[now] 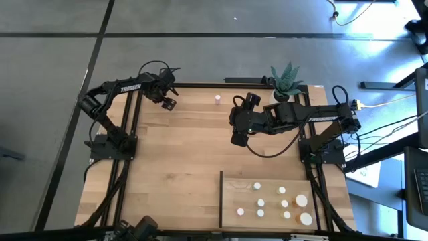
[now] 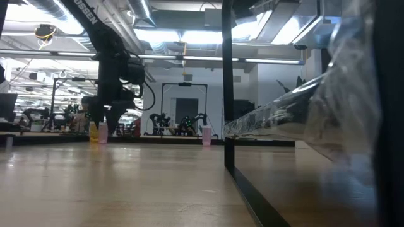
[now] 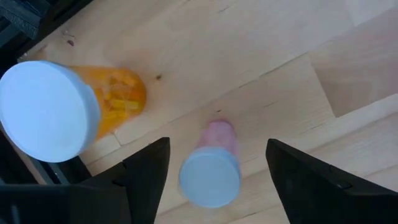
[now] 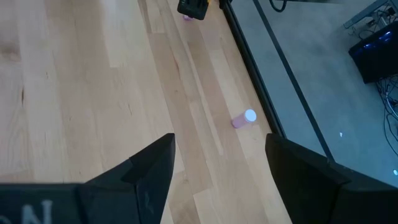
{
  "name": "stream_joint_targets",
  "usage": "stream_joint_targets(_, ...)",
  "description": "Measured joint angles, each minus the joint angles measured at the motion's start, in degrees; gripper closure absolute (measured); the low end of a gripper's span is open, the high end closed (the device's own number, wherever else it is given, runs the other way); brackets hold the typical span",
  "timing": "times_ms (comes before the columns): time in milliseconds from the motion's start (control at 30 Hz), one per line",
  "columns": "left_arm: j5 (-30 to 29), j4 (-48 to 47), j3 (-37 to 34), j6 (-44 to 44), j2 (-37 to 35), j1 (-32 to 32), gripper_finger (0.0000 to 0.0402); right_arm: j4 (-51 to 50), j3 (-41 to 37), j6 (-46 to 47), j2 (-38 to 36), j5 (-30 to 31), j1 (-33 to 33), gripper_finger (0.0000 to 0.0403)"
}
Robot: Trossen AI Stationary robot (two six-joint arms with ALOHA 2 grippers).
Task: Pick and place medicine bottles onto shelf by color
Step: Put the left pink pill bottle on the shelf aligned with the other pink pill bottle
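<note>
My left gripper (image 1: pixel 167 103) is open at the table's far left, pointing down. Its two fingers stand on either side of a small pink bottle with a white cap (image 3: pixel 210 173), with a gap on each side. This bottle stands upright on the wood. A larger orange bottle with a white cap (image 3: pixel 68 109) stands right beside it. Another pink bottle (image 1: pixel 217 99) stands alone at the far edge and also appears in the right wrist view (image 4: pixel 244 118). My right gripper (image 1: pixel 239 138) hangs open, raised over the table's middle. The shelf (image 1: pixel 231 182) lies at the near right with several bottles on it.
A potted green plant (image 1: pixel 287 82) stands at the far right edge behind the right arm. The shelf's dark upright edge (image 2: pixel 227 94) rises in the low view. Bare wood lies between the two arms and in front of the left arm.
</note>
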Motion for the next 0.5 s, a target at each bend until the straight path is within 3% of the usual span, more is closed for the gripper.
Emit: stream_joint_targets(500, 0.0, -1.9, 0.0, -1.9, 0.0, 0.0, 0.0262, 0.0, 0.0, 0.0, 0.0, 0.0, 0.0, 0.0151)
